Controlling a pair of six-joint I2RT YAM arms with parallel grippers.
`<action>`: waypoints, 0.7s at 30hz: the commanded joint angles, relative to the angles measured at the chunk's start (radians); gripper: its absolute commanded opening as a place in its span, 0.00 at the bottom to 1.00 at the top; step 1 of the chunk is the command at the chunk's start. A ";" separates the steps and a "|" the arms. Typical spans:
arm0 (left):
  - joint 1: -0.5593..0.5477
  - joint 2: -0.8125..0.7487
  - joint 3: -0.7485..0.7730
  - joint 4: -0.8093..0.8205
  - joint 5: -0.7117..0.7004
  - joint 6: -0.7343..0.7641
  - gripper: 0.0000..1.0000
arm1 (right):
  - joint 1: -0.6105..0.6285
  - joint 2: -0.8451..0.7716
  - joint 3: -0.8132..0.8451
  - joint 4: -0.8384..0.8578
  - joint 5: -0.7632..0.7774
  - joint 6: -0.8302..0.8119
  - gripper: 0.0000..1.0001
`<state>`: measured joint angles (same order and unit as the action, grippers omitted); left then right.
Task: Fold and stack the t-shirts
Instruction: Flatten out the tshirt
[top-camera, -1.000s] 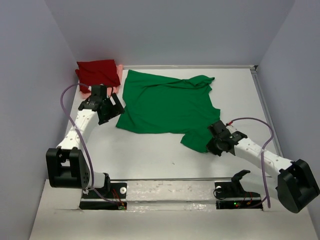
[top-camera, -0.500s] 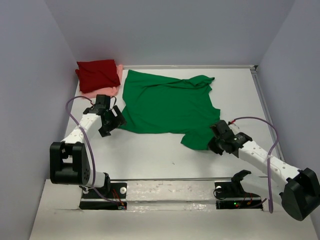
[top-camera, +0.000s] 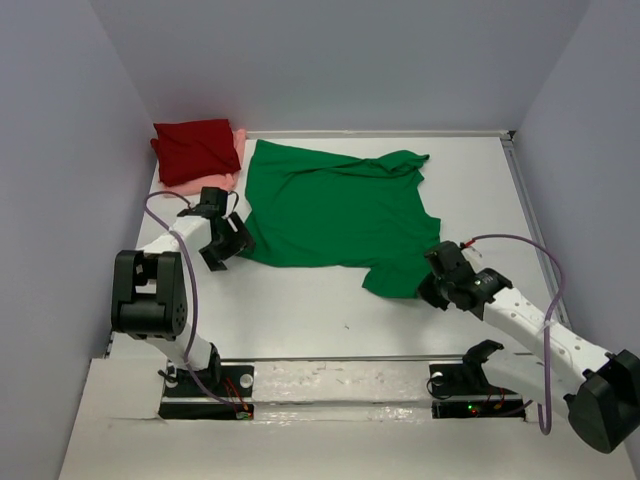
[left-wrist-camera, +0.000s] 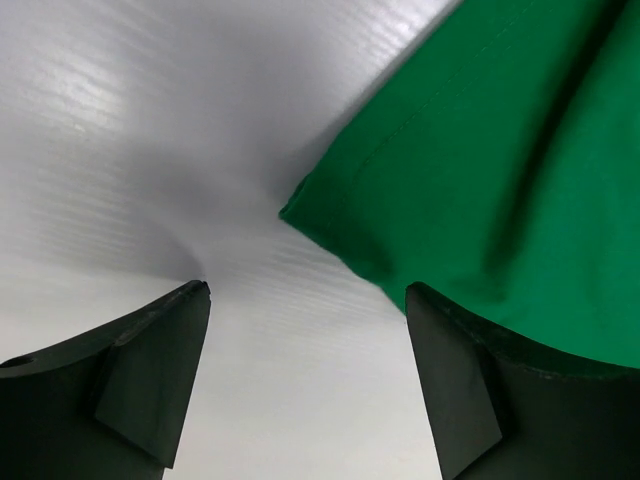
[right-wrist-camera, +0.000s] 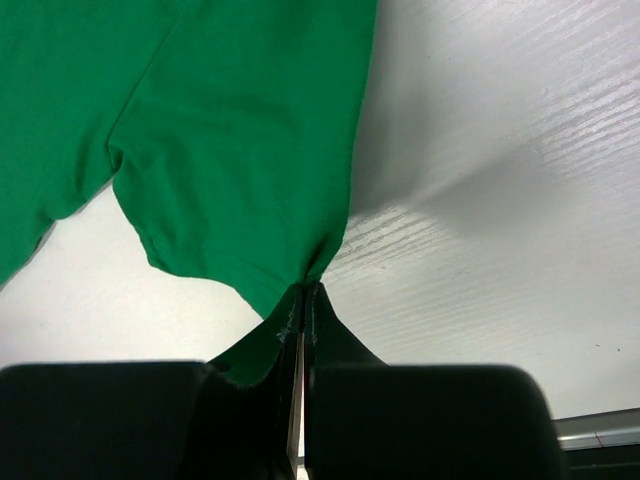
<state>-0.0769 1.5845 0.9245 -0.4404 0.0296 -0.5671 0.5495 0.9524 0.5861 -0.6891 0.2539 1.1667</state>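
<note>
Black fingers (left-wrist-camera: 150, 370) of the left gripper (left-wrist-camera: 307, 295) stand wide apart and hold nothing. Directly ahead of the gap lies a hemmed corner of the green shirt (left-wrist-camera: 500, 150), flat on the white table (top-camera: 300, 310). From this corner the cloth spreads forward and to the right, passing by the right finger. Whether that finger touches the cloth cannot be told.

The right gripper (right-wrist-camera: 303, 300) is closed, and a pinch of the green shirt's edge rises between its fingers. The pinched part appears to be the near sleeve.

In the top view the green shirt is spread open across the middle of the table. Its long axis runs left to right. The straight hem edge appears to face the left arm, and the two sleeves point toward the right side. Each arm is therefore nearest to its own near corner.

The red shirt (top-camera: 195, 148) lies folded in the far left corner. It rests on top of the pink shirt (top-camera: 239, 142), which shows only at the edges. Both are beyond the left gripper and just apart from the green shirt.

Judgement: the coming move depends on the left fingers straddling the hem corner before they close.
</note>
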 joint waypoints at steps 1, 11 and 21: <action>0.002 0.022 0.068 0.017 -0.019 -0.014 0.88 | 0.007 -0.024 0.026 -0.020 0.019 -0.009 0.00; 0.025 0.078 0.091 0.029 -0.019 -0.007 0.69 | 0.007 -0.027 0.035 -0.033 0.021 -0.010 0.00; 0.052 0.124 0.134 0.040 -0.007 -0.004 0.54 | 0.007 -0.046 0.029 -0.027 0.010 -0.007 0.00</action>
<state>-0.0360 1.7012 1.0183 -0.4000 0.0235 -0.5758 0.5503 0.9203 0.5861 -0.7074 0.2535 1.1564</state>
